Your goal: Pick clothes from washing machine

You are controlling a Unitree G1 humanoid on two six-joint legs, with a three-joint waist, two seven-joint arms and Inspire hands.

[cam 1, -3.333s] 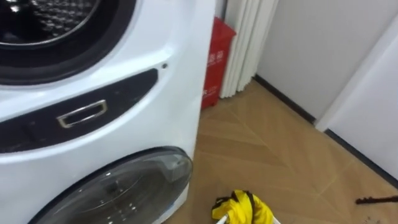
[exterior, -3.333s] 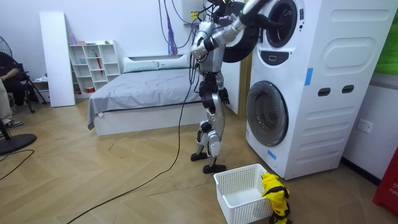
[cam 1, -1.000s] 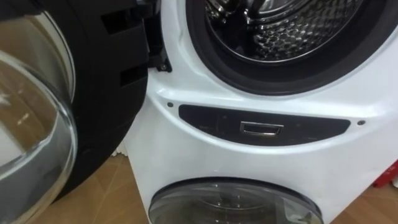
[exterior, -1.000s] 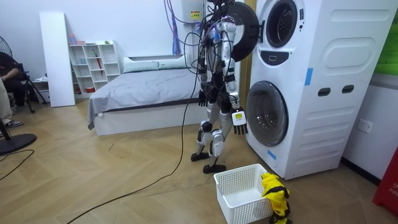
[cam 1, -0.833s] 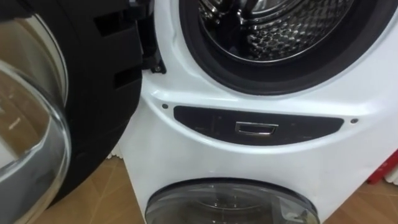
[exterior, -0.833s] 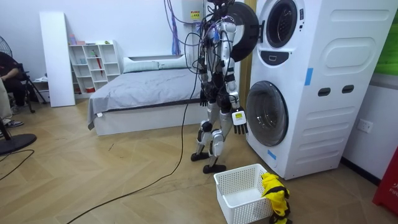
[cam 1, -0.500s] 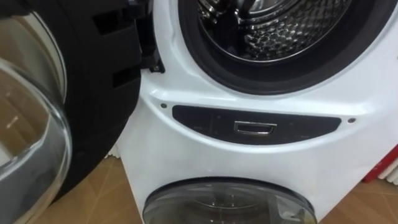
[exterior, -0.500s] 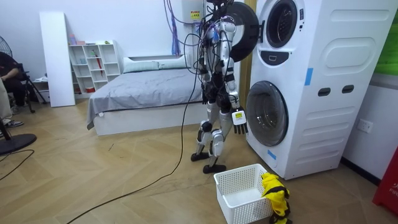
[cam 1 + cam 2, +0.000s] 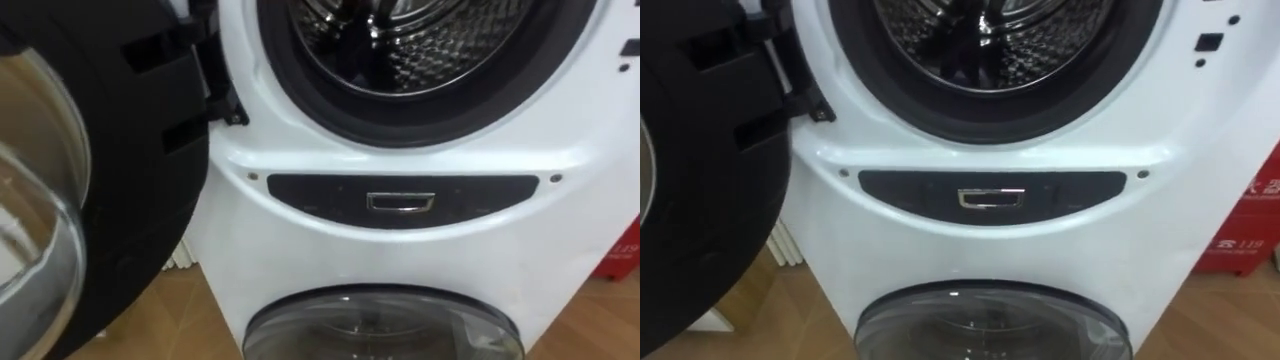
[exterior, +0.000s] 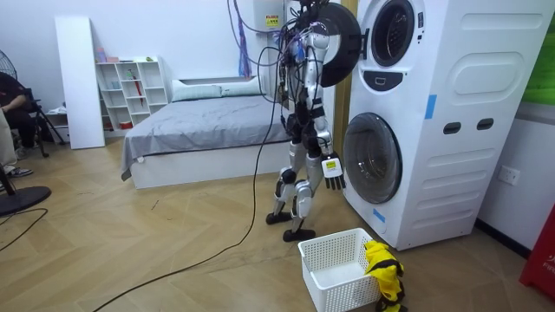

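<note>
The robot stands upright on the wood floor, facing the stacked washing machine [image 9: 250,260]; its right hand [image 10: 332,169] hangs low beside the thigh, fingers loose and straight, holding nothing; its left hand [image 10: 290,132] sits at hip height against the trailing cables, and whether it is wide or closed cannot be told.

From the head, the upper drum [image 9: 400,40] gapes at 12 o'clock, its perforated steel wall showing inside the dark rubber ring; the black round door [image 9: 110,150] is swung fully aside at 9 o'clock, hinged just beside the opening; below the drum, at the centre, lies a dark oval panel [image 9: 300,195] with a chrome handle [image 9: 400,202] set in it; the glass door of the lower machine [image 9: 380,325] curves in at 6 o'clock; a red bin [image 9: 1250,220] stands at 3 o'clock, just past the machine's side.

In the room view a white laundry basket [image 10: 329,256] rests on the floor at 5 o'clock, near the robot's feet; a yellow garment [image 10: 384,273] is draped over the basket's corner toward 4 o'clock, touching the rim and trailing to the floor; a grey bed [image 10: 199,121] lies behind the robot at 10 o'clock.
</note>
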